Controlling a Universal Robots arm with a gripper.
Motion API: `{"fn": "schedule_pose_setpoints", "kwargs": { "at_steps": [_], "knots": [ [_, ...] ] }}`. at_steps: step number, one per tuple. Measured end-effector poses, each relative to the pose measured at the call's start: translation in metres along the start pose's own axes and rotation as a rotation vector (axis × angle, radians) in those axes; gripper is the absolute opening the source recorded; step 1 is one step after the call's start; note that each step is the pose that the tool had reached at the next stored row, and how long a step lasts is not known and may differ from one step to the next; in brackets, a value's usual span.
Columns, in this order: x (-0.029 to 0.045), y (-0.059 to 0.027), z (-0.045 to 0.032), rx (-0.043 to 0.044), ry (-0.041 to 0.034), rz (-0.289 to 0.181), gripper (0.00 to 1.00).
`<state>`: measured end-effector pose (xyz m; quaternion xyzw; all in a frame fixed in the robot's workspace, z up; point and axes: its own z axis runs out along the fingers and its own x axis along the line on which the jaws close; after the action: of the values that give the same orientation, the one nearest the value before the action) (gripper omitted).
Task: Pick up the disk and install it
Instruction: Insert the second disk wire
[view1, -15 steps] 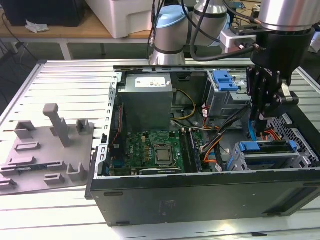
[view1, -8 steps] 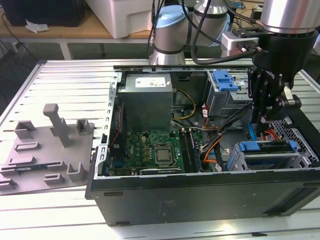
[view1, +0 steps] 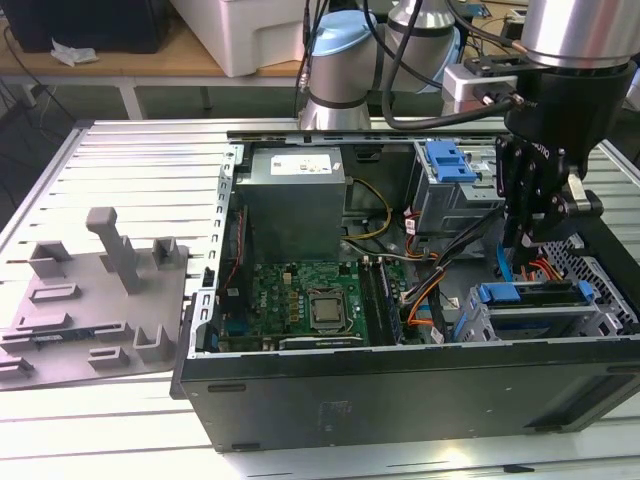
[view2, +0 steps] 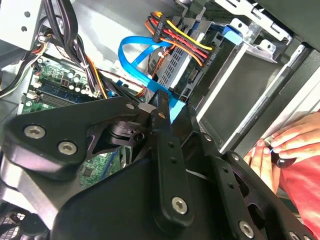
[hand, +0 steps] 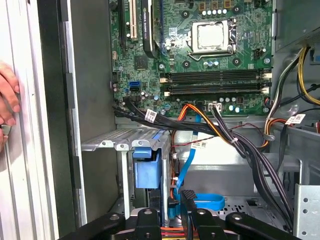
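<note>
The disk, silver with blue rails, lies flat in the grey drive cage at the case's front corner, on the exterior view's right. Its blue rail end shows inside the cage in the first wrist view. My gripper hangs straight down just above the disk and holds nothing that I can see. A blue ribbon cable and a bundle of red, yellow and orange wires run beside the disk's metal body. In the second wrist view my gripper's black links cover the foreground.
The open black computer case lies on a slatted metal table. Inside are the green motherboard, a grey power-supply box and a second cage with a blue bracket. A person's hands are beyond the case's edge. A grey fixture plate lies on the left.
</note>
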<state>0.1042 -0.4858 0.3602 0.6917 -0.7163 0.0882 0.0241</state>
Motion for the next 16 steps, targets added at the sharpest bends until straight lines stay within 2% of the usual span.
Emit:
{"fn": "schedule_pose_setpoints", "kwargs": {
  "at_steps": [16],
  "knots": [
    [-0.0006, -0.0018, 0.0033, 0.0002, -0.0001, 0.000, 0.30]
  ]
}}
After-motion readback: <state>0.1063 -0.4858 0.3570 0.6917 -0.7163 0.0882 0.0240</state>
